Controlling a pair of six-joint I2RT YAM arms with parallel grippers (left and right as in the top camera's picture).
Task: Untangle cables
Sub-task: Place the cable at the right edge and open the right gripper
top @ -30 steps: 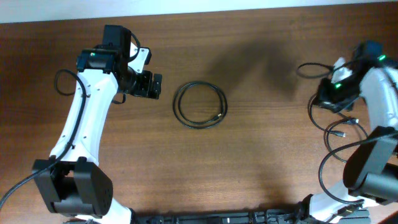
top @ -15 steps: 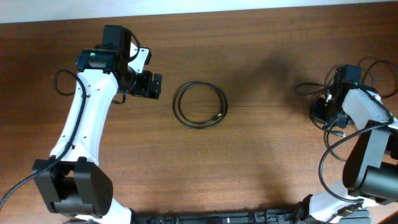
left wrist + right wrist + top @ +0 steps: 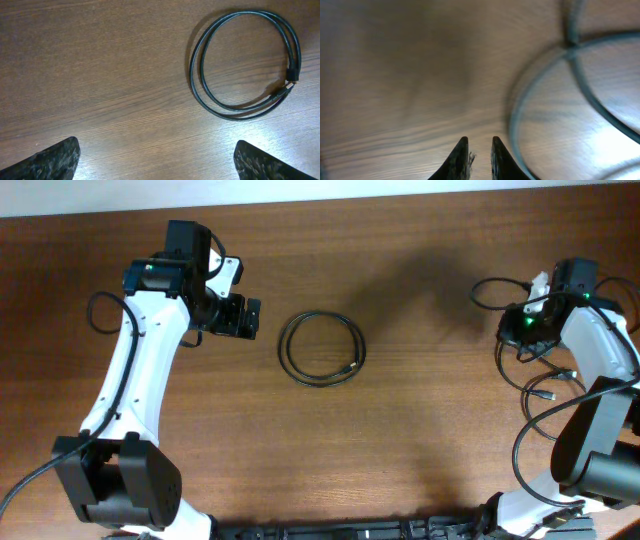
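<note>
Dark brown wooden counter (image 3: 420, 440) seen from above, with a robot arm at each side. Near the centre lies a black cable wound into a neat flat coil (image 3: 283, 350), both plug ends resting on its lower right rim. The left tool (image 3: 250, 318) hovers just left of the coil, jaws spread wide and empty. At the far right edge, loose black cables (image 3: 545, 385) sprawl in overlapping loops. The right tool (image 3: 477, 157) sits low above them, jaws narrow, tips almost touching, nothing clearly gripped; its close view is blurred.
</note>
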